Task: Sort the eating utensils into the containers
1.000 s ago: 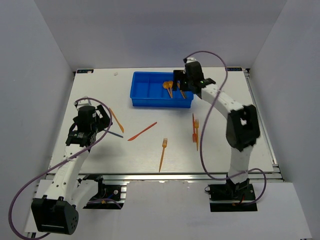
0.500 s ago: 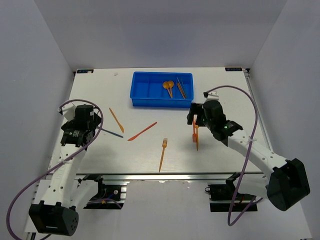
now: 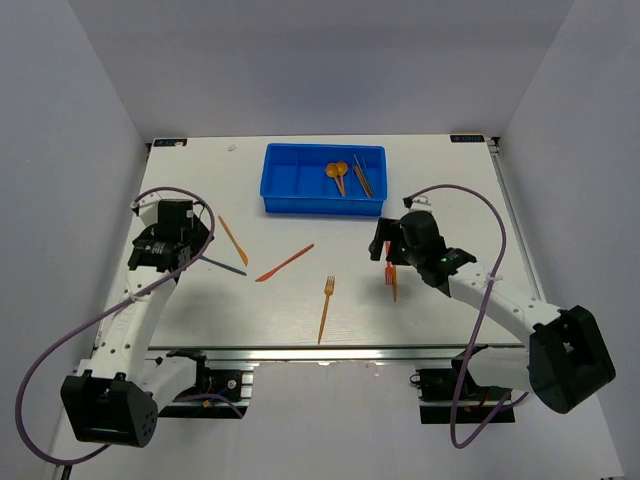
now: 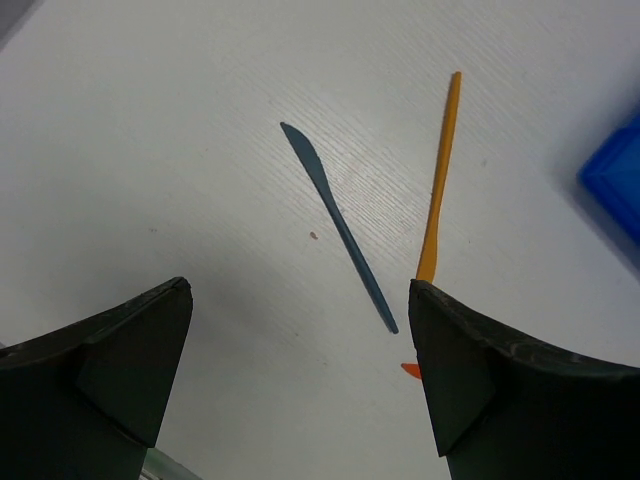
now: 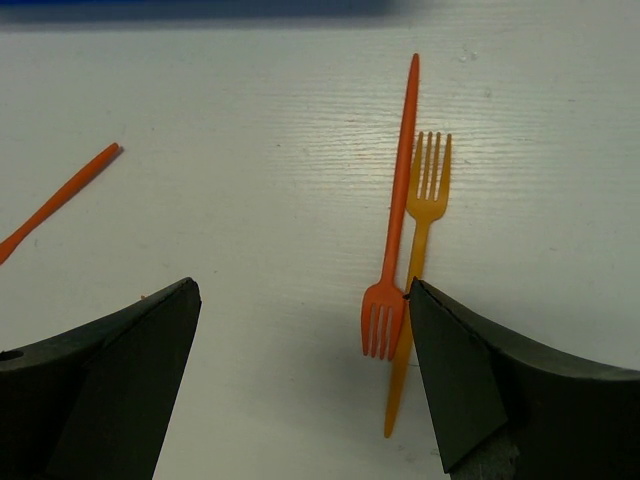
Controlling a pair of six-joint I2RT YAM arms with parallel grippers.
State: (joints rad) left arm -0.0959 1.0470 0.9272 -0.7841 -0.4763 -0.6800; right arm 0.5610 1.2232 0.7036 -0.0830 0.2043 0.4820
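The utensils are split between the blue tray and the counter. At the tray's right end, two orange spoons lie in one compartment and dark sticks in the next one over.

The left jaws are spread wide and hold nothing. A dark blue knife lies flat on the counter ahead of them, in line with the gap. An orange knife lies just beyond the finger on the right of the wrist view, angled close to the blue knife's near end. A corner of the tray shows further off on that side.

The right jaws are also wide open and empty. A red-orange fork and an orange fork lie below them, side by side and touching, head to tail, close to the finger on the right of that view. A red-orange stick lies well off to the other side. Another orange fork lies alone, nearer the bases than both jaws.

The left arm runs forward along the counter's left edge, its wrist tipped down. The right arm folds at an elbow far out to the right and reaches back inward. A purple cable loops over it.

A small mark at the counter's far edge is too small to read.
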